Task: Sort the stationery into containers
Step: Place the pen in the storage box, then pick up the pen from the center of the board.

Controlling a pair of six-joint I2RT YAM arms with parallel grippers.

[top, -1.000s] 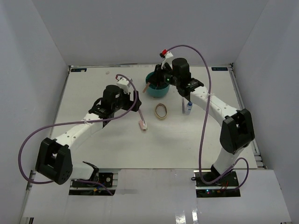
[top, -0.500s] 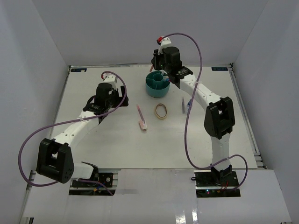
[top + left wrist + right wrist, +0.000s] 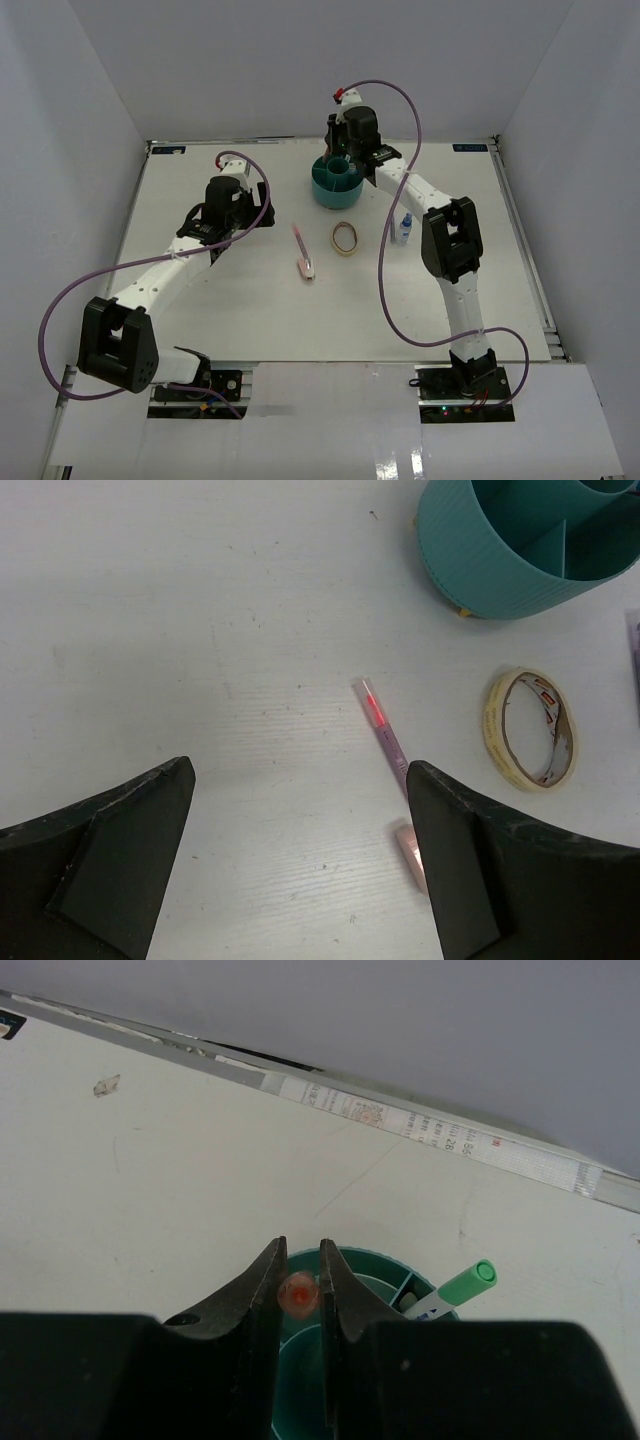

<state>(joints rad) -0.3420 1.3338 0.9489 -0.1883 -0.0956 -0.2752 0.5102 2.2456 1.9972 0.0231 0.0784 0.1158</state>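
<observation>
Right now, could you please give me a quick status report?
Left fingers open, empty, above table. Right fingers shut on orange-capped pen over teal organizer. Pink pen, eraser, tape roll, bottle unsorted. Nothing in the way.

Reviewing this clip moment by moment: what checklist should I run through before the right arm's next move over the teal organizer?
1. Right gripper shut on the thin orange-capped pen: ok.
2. Pen above the round teal plastic organizer: ok.
3. Which compartment lies beneath the pen: cannot tell.
4. Left gripper open, apart from the organizer: ok.
5. Everything sorted: not ok; a thin pink pen and a tan loop lie on the white table.
</observation>
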